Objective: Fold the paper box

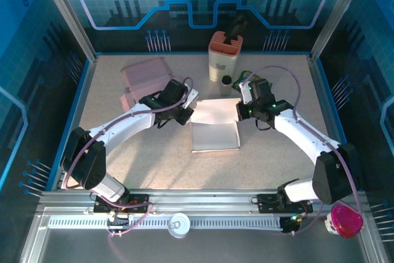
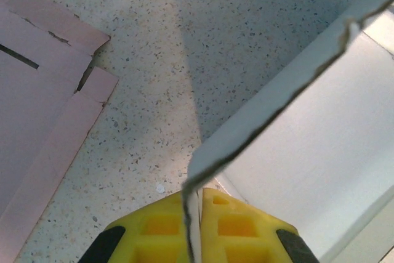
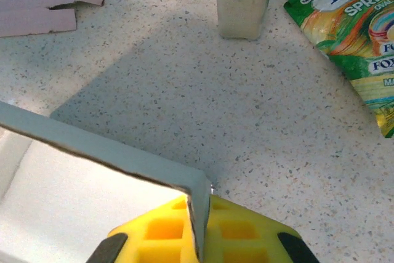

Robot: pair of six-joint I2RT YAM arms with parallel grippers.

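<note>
Green packet (image 3: 354, 35) far right reads "FOX", "SPRING", rest cut off; left gripper (image 2: 194, 207), right gripper (image 3: 198, 217) each pinched tight on paper box (image 1: 214, 133) wall

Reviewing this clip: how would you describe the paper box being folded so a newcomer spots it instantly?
Start at the speckled table and look to its middle, just ahead of the two arms. The paper box sits there, its side walls pinched by the left gripper and right gripper. It is white with raised walls, unlike the flat pink cardboard farther back on the left.
</note>
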